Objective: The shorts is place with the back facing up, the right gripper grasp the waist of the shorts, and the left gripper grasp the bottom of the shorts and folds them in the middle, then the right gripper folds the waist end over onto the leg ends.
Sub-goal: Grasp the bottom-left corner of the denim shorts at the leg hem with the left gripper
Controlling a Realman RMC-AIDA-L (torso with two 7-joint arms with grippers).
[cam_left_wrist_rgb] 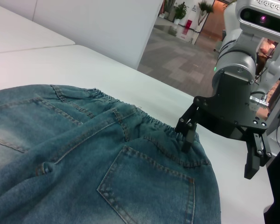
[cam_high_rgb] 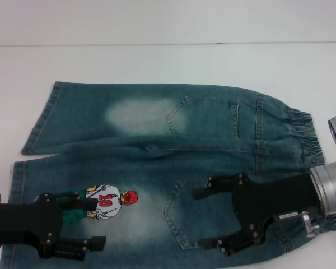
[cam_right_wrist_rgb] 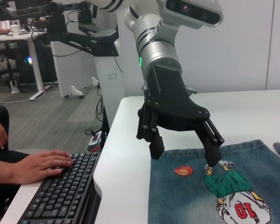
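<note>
Faded blue-green denim shorts (cam_high_rgb: 157, 168) lie flat on the white table (cam_high_rgb: 157, 61), back pockets up, leg ends (cam_high_rgb: 28, 151) toward robot's left, gathered elastic waist (cam_high_rgb: 302, 134) toward its right; nearer leg carries the cartoon player patch numbered 10 (cam_high_rgb: 107, 202).

Left: black two-fingered left gripper (cam_high_rgb: 81, 221) on silver-white arm, over the nearer leg just beside the patch, a little in from the hem. Fingers spread wide, nothing held; right wrist view shows both fingertips hovering over the denim.

Right: black two-fingered right gripper (cam_high_rgb: 210, 218) on silver wrist, above the nearer back pocket (cam_high_rgb: 213, 216), inboard of the waistband. Jaws wide apart, empty; left wrist view has one fingertip (cam_left_wrist_rgb: 188, 140) hovering well above the cloth.

Step, as judged: approach before the first grasp; no fold made yet.

Next move likely calls for both claws to settle on the nearer edge, waist and hem, pinch one layer only, then lift together
</note>
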